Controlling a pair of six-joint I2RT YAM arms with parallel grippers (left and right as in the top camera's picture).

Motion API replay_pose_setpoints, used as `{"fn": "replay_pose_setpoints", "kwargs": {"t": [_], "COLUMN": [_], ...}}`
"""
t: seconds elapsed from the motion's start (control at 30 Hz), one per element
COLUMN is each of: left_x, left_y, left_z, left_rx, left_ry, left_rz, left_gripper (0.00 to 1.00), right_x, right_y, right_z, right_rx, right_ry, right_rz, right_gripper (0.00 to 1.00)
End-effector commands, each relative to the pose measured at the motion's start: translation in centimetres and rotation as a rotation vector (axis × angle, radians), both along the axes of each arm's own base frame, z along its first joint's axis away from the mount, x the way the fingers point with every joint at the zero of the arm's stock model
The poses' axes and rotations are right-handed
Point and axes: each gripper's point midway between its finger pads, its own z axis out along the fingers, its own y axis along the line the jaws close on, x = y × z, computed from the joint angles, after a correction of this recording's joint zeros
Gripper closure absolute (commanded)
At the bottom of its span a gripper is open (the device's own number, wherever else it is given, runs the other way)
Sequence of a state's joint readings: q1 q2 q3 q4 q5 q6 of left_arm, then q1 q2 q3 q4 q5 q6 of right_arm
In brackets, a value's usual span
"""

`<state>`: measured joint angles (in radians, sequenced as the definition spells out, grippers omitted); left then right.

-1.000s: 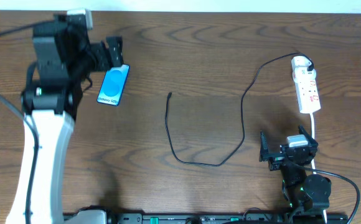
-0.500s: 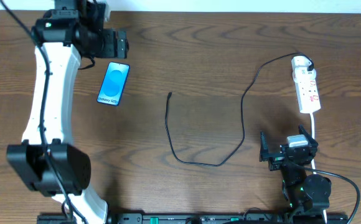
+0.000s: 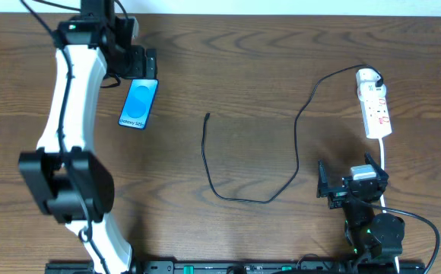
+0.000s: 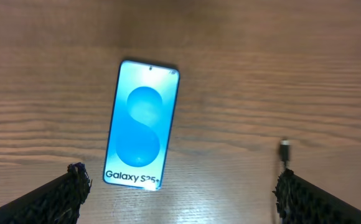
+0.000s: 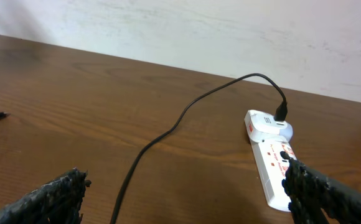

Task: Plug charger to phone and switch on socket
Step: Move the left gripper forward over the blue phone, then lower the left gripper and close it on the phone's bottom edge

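Observation:
The phone (image 3: 138, 103) lies flat at the far left with its blue screen up, also in the left wrist view (image 4: 142, 134). My left gripper (image 3: 141, 64) (image 4: 180, 194) is open and empty, held above the phone. The charger cable (image 3: 239, 199) loops across the middle of the table. Its plug tip (image 3: 207, 116) (image 4: 284, 149) lies loose to the right of the phone. Its adapter (image 3: 370, 76) (image 5: 281, 112) sits in the socket strip (image 3: 375, 106) (image 5: 271, 155). My right gripper (image 3: 342, 190) (image 5: 183, 194) is open and empty, near the strip's front end.
The strip's thick white cord (image 3: 384, 164) runs toward the front edge past the right arm's base. A pale wall (image 5: 230, 31) stands behind the table's far edge. The wooden table (image 3: 243, 61) carries nothing else.
The left arm has swung and changed posture, while its open gripper stays by the phone's far end. The phone, cable, strip and right arm have not moved.

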<state>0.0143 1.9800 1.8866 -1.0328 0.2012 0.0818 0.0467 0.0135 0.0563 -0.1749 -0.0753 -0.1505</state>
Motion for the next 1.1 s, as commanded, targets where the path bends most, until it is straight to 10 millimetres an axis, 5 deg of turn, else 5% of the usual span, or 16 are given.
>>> {"fn": "replay_pose_setpoints", "kwargs": {"t": [0.0, 0.2, 1.07], "left_x": [-0.1, 0.6, 1.0], "left_y": [0.8, 1.7, 2.5], "left_z": [-4.1, -7.4, -13.9], "left_rx": [0.031, 0.075, 0.121], "left_ry": [0.097, 0.147, 0.243], "left_rz": [0.030, 0.073, 0.080], "left_gripper": [0.02, 0.02, 0.02], "right_x": [0.0, 0.0, 0.0], "right_y": [-0.1, -0.1, -0.1], "right_z": [-0.1, -0.1, -0.1], "right_rx": [0.000, 0.000, 0.000], "right_ry": [-0.001, -0.001, -0.001], "right_rz": [-0.001, -0.001, -0.001], "right_gripper": [0.01, 0.01, 0.01]}}
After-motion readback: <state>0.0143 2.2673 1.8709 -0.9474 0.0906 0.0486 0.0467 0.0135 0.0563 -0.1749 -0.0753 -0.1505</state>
